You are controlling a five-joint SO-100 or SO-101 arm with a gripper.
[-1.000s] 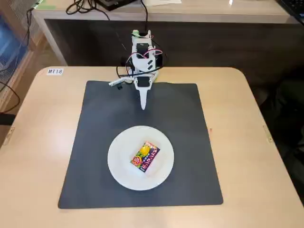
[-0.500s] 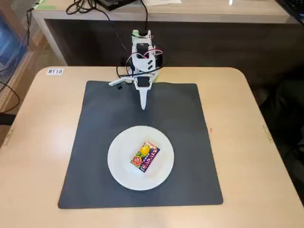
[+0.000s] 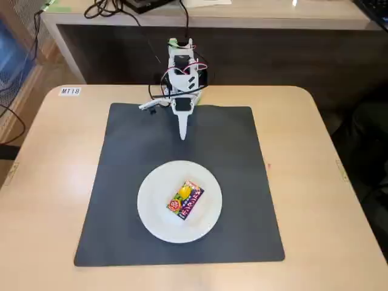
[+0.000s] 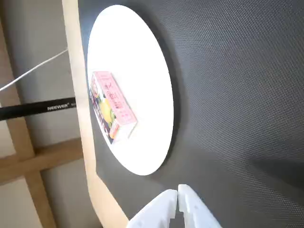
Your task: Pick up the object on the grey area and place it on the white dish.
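Observation:
The small orange-red and yellow packet (image 3: pixel 185 199) with a purple edge lies flat on the round white dish (image 3: pixel 157 212), which sits on the dark grey mat (image 3: pixel 236 157) toward its near side. In the wrist view the packet (image 4: pixel 111 107) rests on the dish (image 4: pixel 142 71) over the mat (image 4: pixel 237 95). My white gripper (image 3: pixel 183 137) hangs at the mat's far edge, well back from the dish, slanting down toward it. In the wrist view its fingertips (image 4: pixel 178 191) meet with nothing between them. It is shut and empty.
The mat lies on a light wooden table (image 3: pixel 54 170) with rounded corners. A label (image 3: pixel 70 91) is stuck at its far left corner. Cables (image 3: pixel 109 9) and a shelf run behind the arm's base. A black tripod leg (image 4: pixel 38 108) shows beyond the table edge.

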